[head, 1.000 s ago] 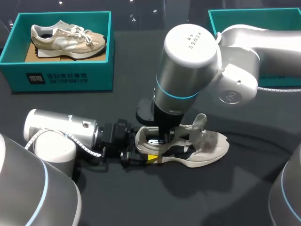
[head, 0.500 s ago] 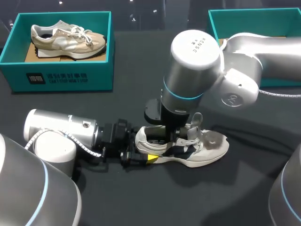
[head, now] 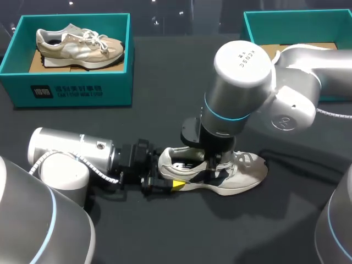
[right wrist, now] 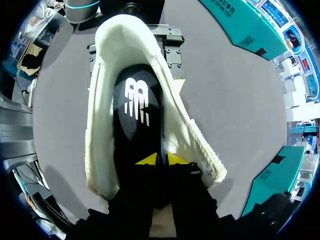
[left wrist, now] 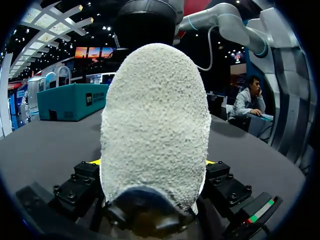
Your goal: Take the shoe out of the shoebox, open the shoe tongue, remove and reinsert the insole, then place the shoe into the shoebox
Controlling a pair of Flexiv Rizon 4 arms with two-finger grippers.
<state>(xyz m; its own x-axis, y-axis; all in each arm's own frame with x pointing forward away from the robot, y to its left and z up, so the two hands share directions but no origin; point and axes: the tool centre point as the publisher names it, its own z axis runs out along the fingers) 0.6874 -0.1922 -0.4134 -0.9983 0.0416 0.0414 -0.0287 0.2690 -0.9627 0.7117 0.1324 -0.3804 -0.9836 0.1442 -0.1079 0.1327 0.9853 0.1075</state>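
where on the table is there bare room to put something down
Bare table lies between the left shoebox and the right shoebox, at the far side, and along the near edge in front of the shoe. Crowded: the middle, where the left arm and right arm meet over the shoe.

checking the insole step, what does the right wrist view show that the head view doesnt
Only the right wrist view: the whole white logo on the black insole lying inside the cream sneaker, my right gripper shut over it. Only the head view: the second beige sneaker inside the teal shoebox, and the cream sneaker's toe. Both: that sneaker on the black table, its heel clamped by my left gripper.
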